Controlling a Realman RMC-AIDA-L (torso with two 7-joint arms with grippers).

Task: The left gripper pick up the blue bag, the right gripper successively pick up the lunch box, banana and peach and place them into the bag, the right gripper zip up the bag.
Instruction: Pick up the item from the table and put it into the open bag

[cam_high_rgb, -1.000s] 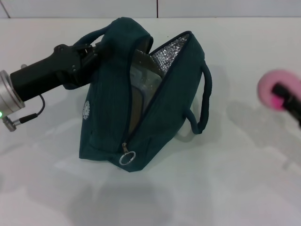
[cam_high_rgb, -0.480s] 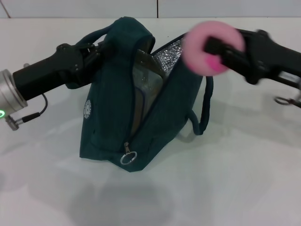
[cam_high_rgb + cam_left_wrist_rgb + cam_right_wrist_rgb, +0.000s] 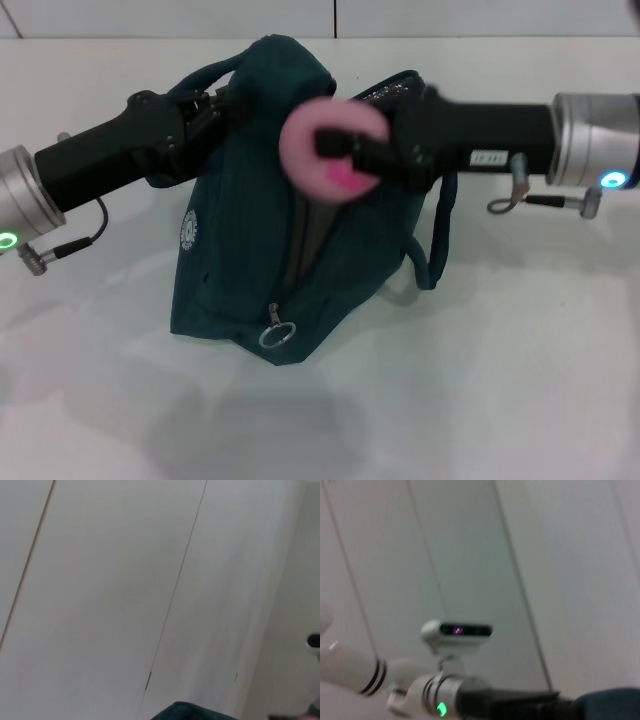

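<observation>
The blue bag stands on the white table with its top open and its zip ring low at the front. My left gripper is shut on the cloth of the bag's left side and holds that side up. My right gripper is shut on the pink peach and holds it over the bag's opening. The bag's far handle hangs at its right side. The lunch box and banana do not show. The left wrist view shows only a dark edge of the bag. The right wrist view shows the left arm.
The white table spreads around the bag, with a wall line behind. The right wrist view shows the robot's left wrist camera against a pale wall.
My right arm has swept left with the peach, from the table's right edge to above the bag's opening. The left gripper and bag have barely moved.
</observation>
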